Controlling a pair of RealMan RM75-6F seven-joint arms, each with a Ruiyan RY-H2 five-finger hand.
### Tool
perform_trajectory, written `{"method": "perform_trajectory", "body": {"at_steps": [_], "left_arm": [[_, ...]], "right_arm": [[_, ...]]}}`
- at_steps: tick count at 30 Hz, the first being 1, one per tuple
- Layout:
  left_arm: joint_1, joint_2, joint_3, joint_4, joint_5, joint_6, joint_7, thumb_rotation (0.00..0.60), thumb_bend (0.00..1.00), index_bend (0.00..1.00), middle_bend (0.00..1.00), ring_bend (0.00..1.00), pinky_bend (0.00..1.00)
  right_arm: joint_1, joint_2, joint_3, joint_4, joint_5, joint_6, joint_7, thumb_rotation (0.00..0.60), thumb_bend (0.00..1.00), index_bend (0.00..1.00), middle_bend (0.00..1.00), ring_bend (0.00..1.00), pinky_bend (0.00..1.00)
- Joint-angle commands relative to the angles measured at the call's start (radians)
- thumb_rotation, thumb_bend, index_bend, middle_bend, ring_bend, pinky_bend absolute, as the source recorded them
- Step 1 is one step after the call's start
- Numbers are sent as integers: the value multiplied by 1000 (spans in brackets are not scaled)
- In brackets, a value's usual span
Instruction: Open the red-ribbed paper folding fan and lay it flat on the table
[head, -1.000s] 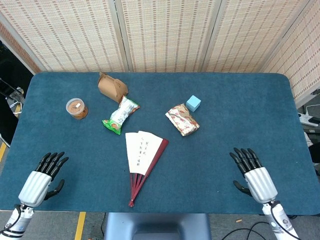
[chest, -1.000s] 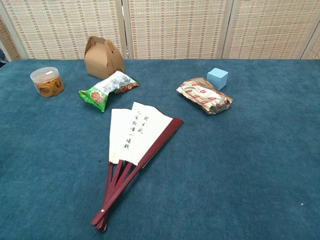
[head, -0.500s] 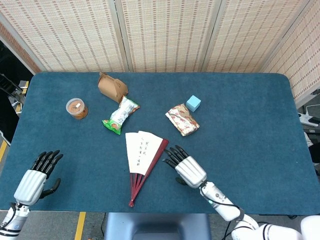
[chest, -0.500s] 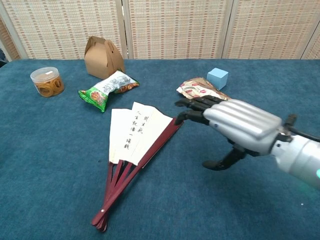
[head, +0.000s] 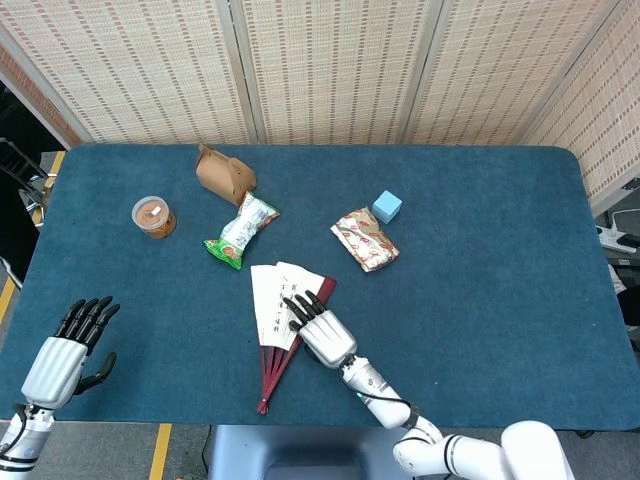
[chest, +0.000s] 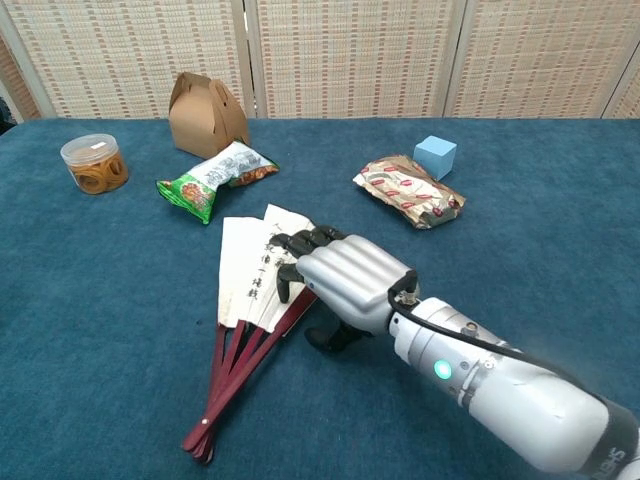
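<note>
The folding fan (head: 277, 312) (chest: 245, 275) lies partly spread on the blue table, white paper leaf with black writing pointing away, red ribs converging at the pivot near the front edge. My right hand (head: 322, 327) (chest: 345, 280) lies palm down over the fan's right side, its dark fingertips (chest: 290, 243) on the paper and the outer red rib; the fingers are open and grip nothing. My left hand (head: 65, 350) hovers open at the table's front left corner, far from the fan, seen only in the head view.
Behind the fan lie a green snack bag (head: 241, 230) (chest: 214, 176), a brown paper box (head: 224, 172) (chest: 205, 113), a round clear tub of snacks (head: 154, 216) (chest: 93, 163), a patterned packet (head: 365, 239) (chest: 410, 191) and a light blue cube (head: 387, 206) (chest: 435, 156).
My right hand swept from the front right of the table leftward, reaching the fan's right edge and now lying over it. The left hand drifted slightly toward the table's left edge.
</note>
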Motion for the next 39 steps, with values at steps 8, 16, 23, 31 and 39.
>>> {"method": "perform_trajectory", "body": {"at_steps": [8,16,23,31,39], "left_arm": [[2,-3,-7,15,-12,-6,-2,600,452,39,0,0,53],[3,-8,-8,24,-13,-7,-4,600,456,40,0,0,53],[5,-10,-1,18,-7,-9,-1,600,460,43,0,0,53],[-16,-8,20,5,-7,-67,-143,600,524,131,0,0,55],[-77,-64,39,42,-38,-217,-471,600,477,276,2,0,50]], "right_arm": [[74,-159,-1,249,7,62,153,600,147,498,58,0,0],[92,-159,-24,285,-2,152,228,600,258,661,144,0,0],[108,-88,-2,170,-36,256,228,600,275,676,150,0,0],[108,72,52,-191,-21,269,80,600,304,676,150,0,0],[144,145,187,-491,128,185,-129,600,304,676,150,0,0]]}}
